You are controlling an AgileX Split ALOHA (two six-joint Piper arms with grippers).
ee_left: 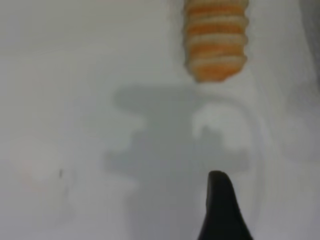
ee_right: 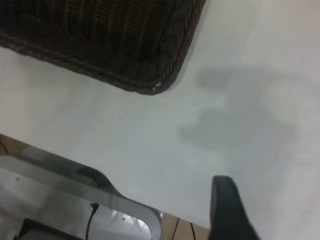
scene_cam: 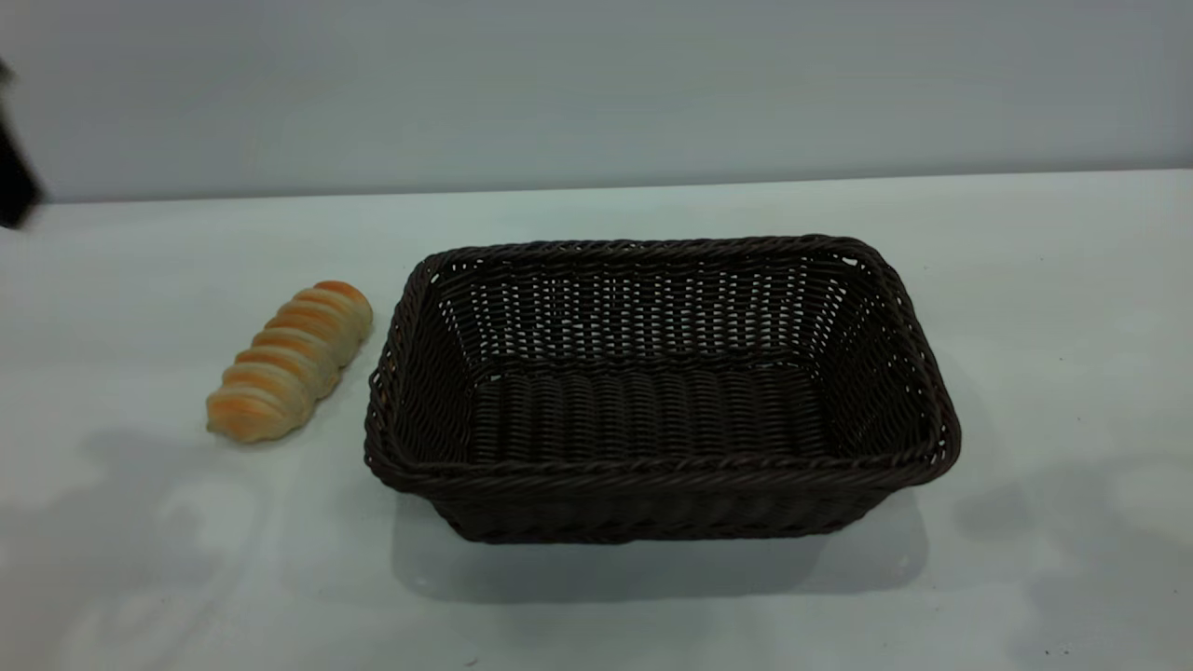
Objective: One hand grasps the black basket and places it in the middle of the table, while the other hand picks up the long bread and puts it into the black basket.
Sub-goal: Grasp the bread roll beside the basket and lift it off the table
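Observation:
The black basket (scene_cam: pixel 662 391) stands upright and empty near the middle of the table (scene_cam: pixel 186 578). The long bread (scene_cam: pixel 291 360) lies on the table just left of the basket, apart from it, its golden ridges facing up. A sliver of my left arm (scene_cam: pixel 14 186) shows at the far left edge. In the left wrist view my left gripper (ee_left: pixel 220 210) hovers over bare table, a short way from the bread's end (ee_left: pixel 216 40). In the right wrist view my right gripper (ee_right: pixel 227 210) is over bare table, off the basket's corner (ee_right: pixel 100 40). Neither gripper holds anything that I can see.
The table's edge, with a metal frame (ee_right: pixel 75 200) and a cable below it, shows in the right wrist view. A plain grey wall (scene_cam: pixel 596 84) stands behind the table. Bare tabletop lies to the right of and in front of the basket.

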